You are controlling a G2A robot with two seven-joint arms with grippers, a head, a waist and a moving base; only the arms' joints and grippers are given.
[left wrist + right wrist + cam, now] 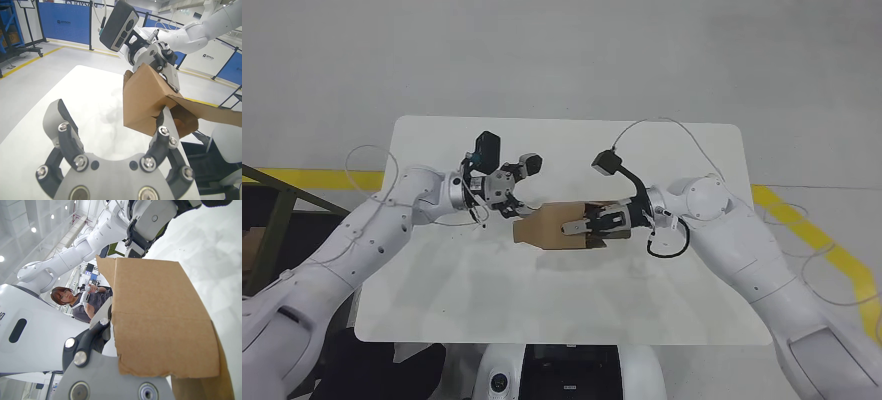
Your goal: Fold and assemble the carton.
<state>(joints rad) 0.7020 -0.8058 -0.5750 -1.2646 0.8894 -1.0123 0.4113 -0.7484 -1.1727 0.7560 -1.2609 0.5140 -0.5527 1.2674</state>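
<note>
Carton (557, 224) is at bench (542, 300) centre, long axis 9-to-3. Right tool (607, 220) clamps its 3 o'clock end. Left tool (111, 109) gapes wide at the 9 o'clock end, one finger (166, 117) touching the loose flap (208, 113).

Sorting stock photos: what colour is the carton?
The carton is plain brown, clearest in the right wrist view.

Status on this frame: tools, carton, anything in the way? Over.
Left tool open, one finger at carton opening. Right tool shut on carton, lifted off table. No obstruction seen.
</note>
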